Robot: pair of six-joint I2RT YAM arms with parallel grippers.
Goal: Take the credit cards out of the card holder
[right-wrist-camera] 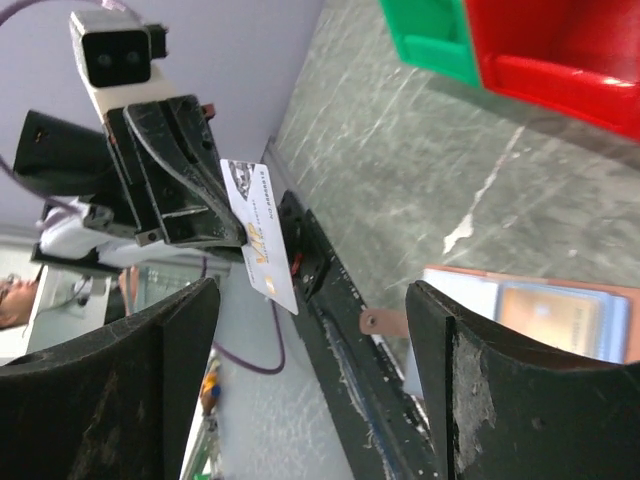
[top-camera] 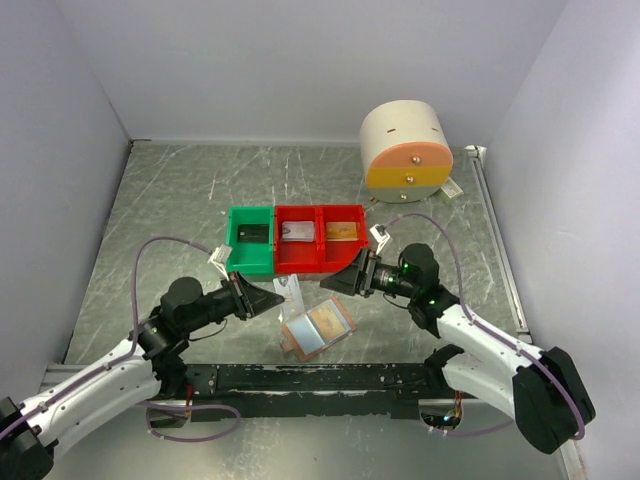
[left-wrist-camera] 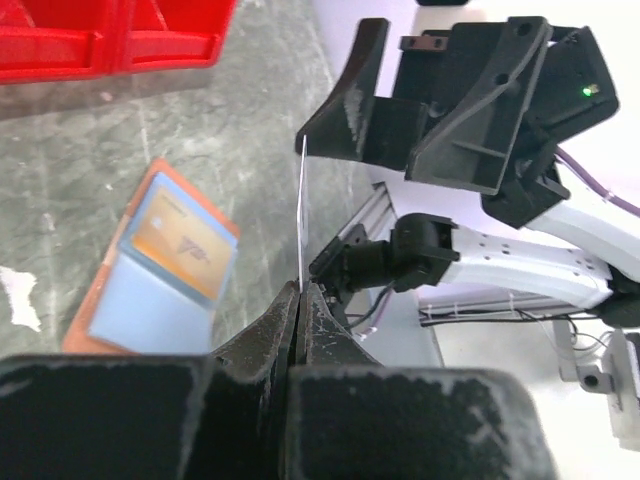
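The tan card holder (top-camera: 318,330) lies open on the table between the arms, and a gold card (left-wrist-camera: 180,240) sits in its pale blue lining. My left gripper (top-camera: 272,298) is shut on a white card marked VIP (right-wrist-camera: 260,235) and holds it roughly flat above the table, left of the holder. That card shows edge-on (left-wrist-camera: 301,210) in the left wrist view, pinched at its lower end. Facing it, my right gripper (top-camera: 340,275) stands open a short way to the right, with nothing between its fingers (right-wrist-camera: 520,390). The held card does not touch them.
Behind the holder stand a green bin (top-camera: 250,238) with a dark card, a red bin (top-camera: 298,236) with a silver card, and a red bin (top-camera: 342,232) with a gold card. A cream cylinder with an orange band (top-camera: 405,150) stands at the back right.
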